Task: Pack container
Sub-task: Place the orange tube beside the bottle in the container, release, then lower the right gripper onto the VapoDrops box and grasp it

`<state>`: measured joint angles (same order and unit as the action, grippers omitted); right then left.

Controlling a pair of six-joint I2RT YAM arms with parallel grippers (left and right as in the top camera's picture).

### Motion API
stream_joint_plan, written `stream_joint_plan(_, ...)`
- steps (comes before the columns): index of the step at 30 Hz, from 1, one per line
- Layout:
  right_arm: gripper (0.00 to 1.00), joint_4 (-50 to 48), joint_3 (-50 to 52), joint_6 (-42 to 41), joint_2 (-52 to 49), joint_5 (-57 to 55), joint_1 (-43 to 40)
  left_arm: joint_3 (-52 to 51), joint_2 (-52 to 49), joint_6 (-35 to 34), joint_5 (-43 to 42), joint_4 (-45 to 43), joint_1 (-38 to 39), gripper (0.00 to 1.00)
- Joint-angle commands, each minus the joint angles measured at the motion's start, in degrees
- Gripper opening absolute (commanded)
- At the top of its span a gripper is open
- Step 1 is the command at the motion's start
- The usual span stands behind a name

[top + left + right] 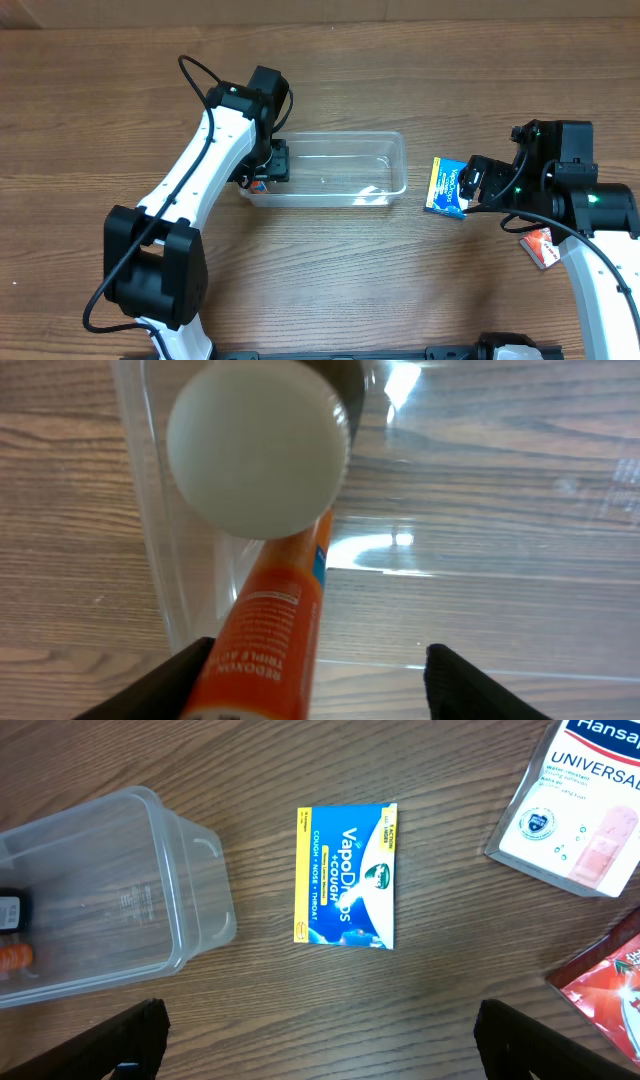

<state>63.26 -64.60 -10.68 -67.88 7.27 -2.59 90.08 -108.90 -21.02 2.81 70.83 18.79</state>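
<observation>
The clear plastic container (345,168) lies on the table's middle. My left gripper (270,165) is over its left end. In the left wrist view the left gripper (318,665) is open. An orange tube with a white cap (275,610) stands between the fingers inside the container (160,560); it rests against the left finger and is apart from the right one. My right gripper (482,182) is open and empty above the table, just right of a blue and yellow VapoDrops packet (447,187). The packet (346,877) lies flat beside the container (130,870), ahead of the right gripper (320,1020).
A white and pink Hansaplast box (580,805) and a red packet (605,980) lie on the table to the right. The red packet also shows in the overhead view (541,246) under my right arm.
</observation>
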Motion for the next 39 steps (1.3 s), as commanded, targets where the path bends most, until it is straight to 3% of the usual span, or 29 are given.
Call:
stream_joint_plan(1,1.0,0.1,-1.7,0.2,0.2,0.3,-0.1,4.8,4.4,0.7,0.8,0.8,0.0,0.81)
stream_joint_plan(3,1.0,0.1,-1.7,0.2,0.2,0.3,-0.1,6.8,7.5,0.9,1.0,1.9,-0.1,0.85)
stream_joint_plan(4,1.0,0.1,-1.7,0.2,0.2,0.3,-0.1,7.5,9.0,0.9,1.8,2.3,-0.1,1.0)
stream_joint_plan(7,1.0,0.1,-1.7,0.2,0.2,0.3,-0.1,8.3,14.6,0.9,5.4,3.5,-0.9,1.0)
stream_joint_plan(12,1.0,0.4,-2.2,-2.0,0.1,-2.1,-0.2,8.3,25.7,0.9,4.4,7.3,-10.9,1.0)
stream_joint_plan(18,1.0,16.3,-26.9,-3.6,-12.9,-7.1,0.1,7.7,29.5,7.4,-5.3,7.9,-25.9,1.0)
stream_joint_plan(28,1.0,11.5,-26.1,-6.3,-36.7,-6.1,5.9,7.0,29.5,9.5,-6.7,8.5,-28.6,1.0)
stream_joint_plan(39,1.0,-0.8,-10.9,-7.1,-37.4,-6.1,5.7,4.9,29.5,9.7,-6.7,8.2,-28.6,1.0)
